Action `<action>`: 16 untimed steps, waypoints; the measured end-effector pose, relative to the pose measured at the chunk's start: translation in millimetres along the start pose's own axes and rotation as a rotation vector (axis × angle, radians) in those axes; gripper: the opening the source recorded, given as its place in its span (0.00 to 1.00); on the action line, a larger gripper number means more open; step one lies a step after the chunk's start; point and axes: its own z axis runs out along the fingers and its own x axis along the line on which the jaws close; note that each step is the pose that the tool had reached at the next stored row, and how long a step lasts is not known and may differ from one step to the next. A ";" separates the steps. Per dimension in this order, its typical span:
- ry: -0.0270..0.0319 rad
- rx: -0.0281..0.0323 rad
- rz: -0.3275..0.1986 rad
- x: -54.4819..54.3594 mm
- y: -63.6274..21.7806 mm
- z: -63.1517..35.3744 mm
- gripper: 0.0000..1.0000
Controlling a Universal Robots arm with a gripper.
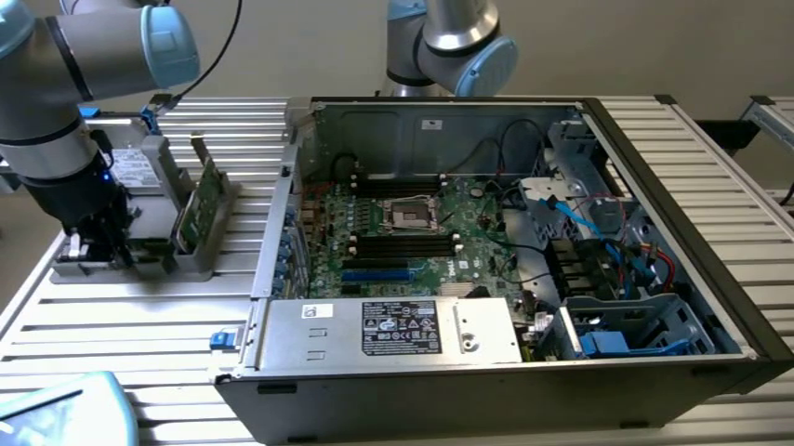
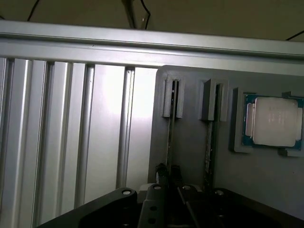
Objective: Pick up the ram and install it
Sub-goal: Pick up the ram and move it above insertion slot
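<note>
Gripping ram [image 2: 170,128], gripper [image 2: 168,172] partly hidden

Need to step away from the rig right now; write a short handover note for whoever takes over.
Gripper: lowered onto the gray holder, shut on the ram.
Ram: upright in its holder slot, on the table to the exterior view's left of the open computer case. Another board stands in the next slot; the processor chip lies in its recess.
Done: ram gripped.
Left: ram not yet lifted out, nor seated on the motherboard.
</note>
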 end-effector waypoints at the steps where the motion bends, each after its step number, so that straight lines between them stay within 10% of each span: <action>1: 0.0001 0.0000 0.000 0.0 0.1 -1.0 0.13; 16: 0.0001 0.0000 0.000 0.0 1.7 -19.2 0.13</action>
